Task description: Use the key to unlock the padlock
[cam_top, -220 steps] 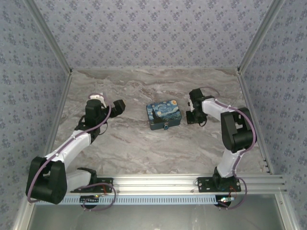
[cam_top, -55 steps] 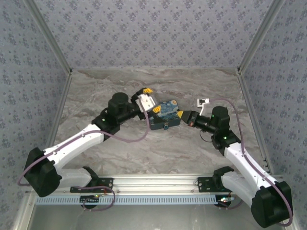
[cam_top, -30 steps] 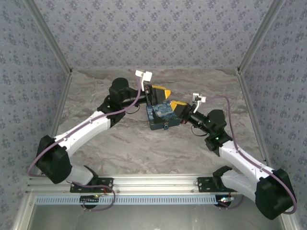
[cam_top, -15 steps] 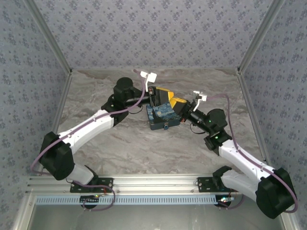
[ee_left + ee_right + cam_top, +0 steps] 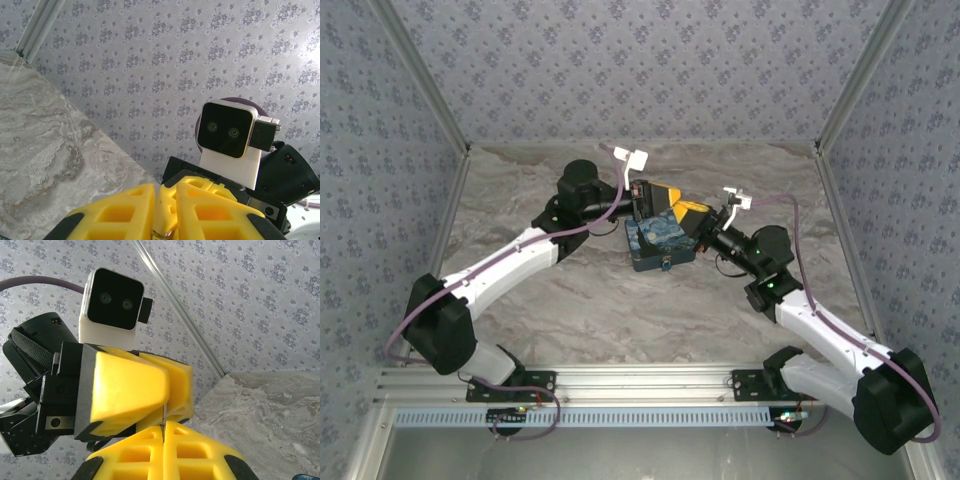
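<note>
The blue starry box [image 5: 658,246] lies at the table's middle, with the tiny teal padlock [image 5: 666,264] hanging on its near front face. Above the box's far right corner my left gripper [image 5: 663,198] and right gripper [image 5: 689,214] meet tip to tip. In the right wrist view my right gripper [image 5: 163,437] is shut on a thin silvery key [image 5: 163,416], which runs up between the left gripper's fingers [image 5: 131,385]. In the left wrist view my left gripper [image 5: 165,212] is nearly closed around a small metal piece of the key [image 5: 163,233].
Marble tabletop [image 5: 570,300] walled by patterned panels; an aluminium rail [image 5: 650,380] runs along the near edge. The right arm's wrist camera [image 5: 227,132] faces the left wrist view at close range, and the left arm's wrist camera [image 5: 114,299] faces the right wrist view.
Over the last seven seconds both grippers rose from the box's sides and came together above it. In the last half second they barely moved.
</note>
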